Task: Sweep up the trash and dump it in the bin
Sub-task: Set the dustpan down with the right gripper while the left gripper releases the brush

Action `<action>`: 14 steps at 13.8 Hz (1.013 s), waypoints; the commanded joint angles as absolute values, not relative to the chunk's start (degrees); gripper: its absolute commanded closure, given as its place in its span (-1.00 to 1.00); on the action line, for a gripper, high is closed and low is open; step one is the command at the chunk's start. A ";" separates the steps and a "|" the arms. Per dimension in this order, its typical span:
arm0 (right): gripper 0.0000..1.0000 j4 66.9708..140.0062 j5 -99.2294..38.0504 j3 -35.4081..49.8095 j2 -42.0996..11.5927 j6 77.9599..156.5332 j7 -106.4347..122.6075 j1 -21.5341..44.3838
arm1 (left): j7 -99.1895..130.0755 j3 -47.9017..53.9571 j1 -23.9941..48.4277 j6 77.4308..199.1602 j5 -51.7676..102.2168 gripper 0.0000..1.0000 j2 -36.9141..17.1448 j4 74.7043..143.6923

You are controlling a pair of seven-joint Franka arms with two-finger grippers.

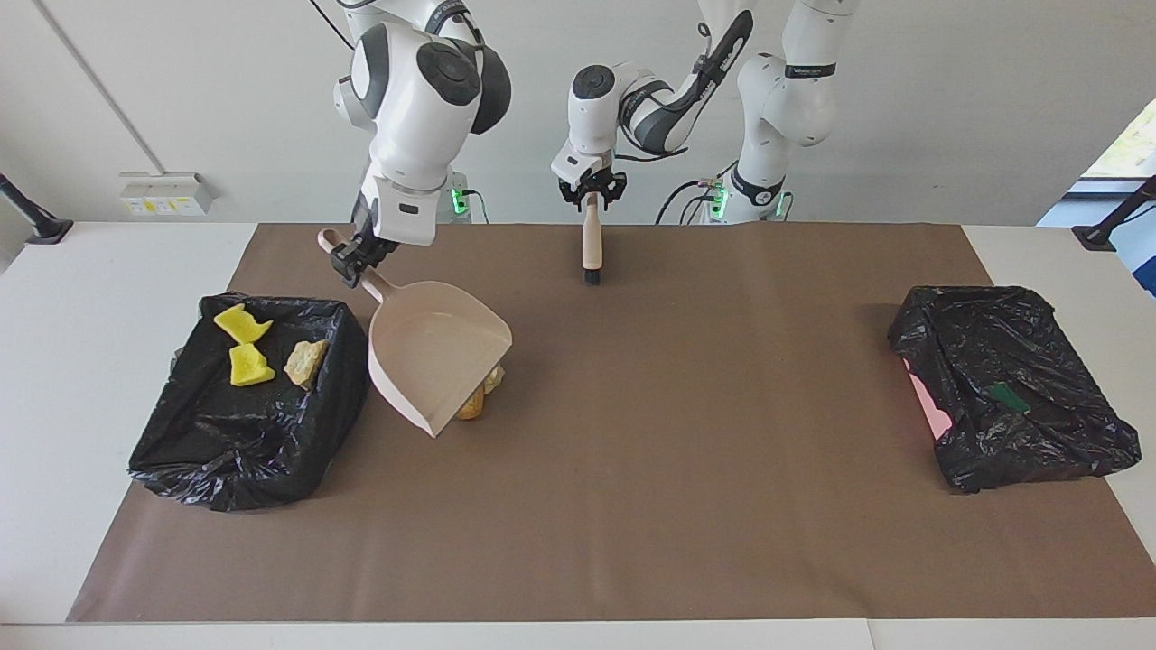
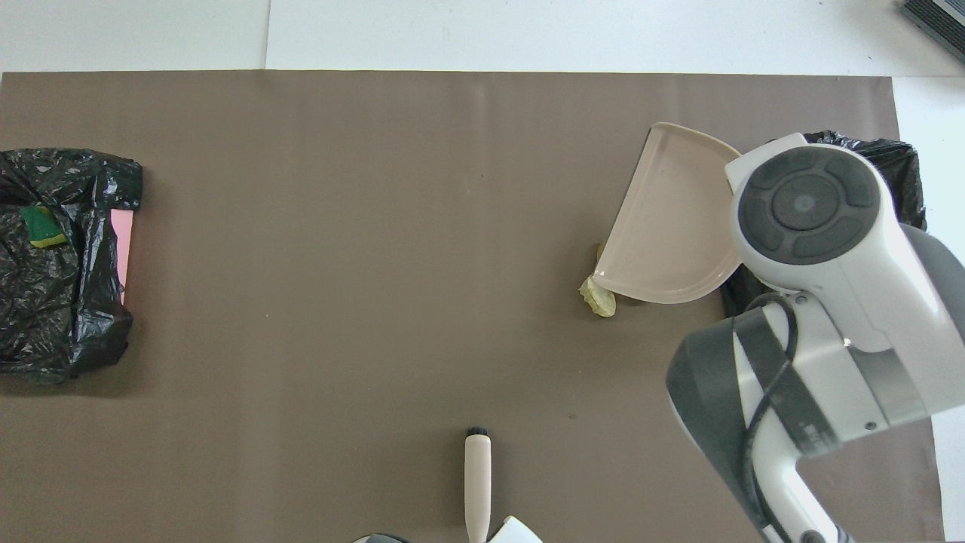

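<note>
the right gripper [image 1: 348, 264] is gripping the dustpan [image 1: 438, 361] over the trash [image 1: 471, 408] at frame left; i cannot tell the left gripper's [image 1: 591, 191] fingers at the brush [image 1: 591, 244].

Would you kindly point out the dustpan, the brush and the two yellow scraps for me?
dustpan [image 1: 433, 348]: facing view, on the inside of its scoop.
brush [image 1: 591, 242]: facing view, on the pale handle above the black bristles.
yellow scraps [image 1: 248, 366]: facing view, on the lower of the two pieces in the black bin.
</note>
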State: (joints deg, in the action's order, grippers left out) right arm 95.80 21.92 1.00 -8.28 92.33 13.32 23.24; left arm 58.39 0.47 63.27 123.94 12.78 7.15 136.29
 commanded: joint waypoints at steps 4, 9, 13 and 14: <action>1.00 78.16 7.32 0.97 -26.25 96.84 -20.42 25.66 | 44.58 0.70 49.42 114.44 6.79 -1.00 7.82 130.34; 1.00 72.86 -0.78 0.97 -36.64 111.16 -37.51 31.19 | 33.34 0.62 39.84 112.32 0.44 -1.00 9.84 131.04; 1.00 75.31 -6.76 0.97 -36.47 115.11 -37.88 32.69 | 21.21 0.70 29.03 112.94 -3.34 -1.00 12.31 128.25; 1.00 77.58 -7.03 0.97 -36.30 117.31 -37.79 32.70 | 18.40 0.70 27.00 113.03 -3.34 -1.00 11.96 126.32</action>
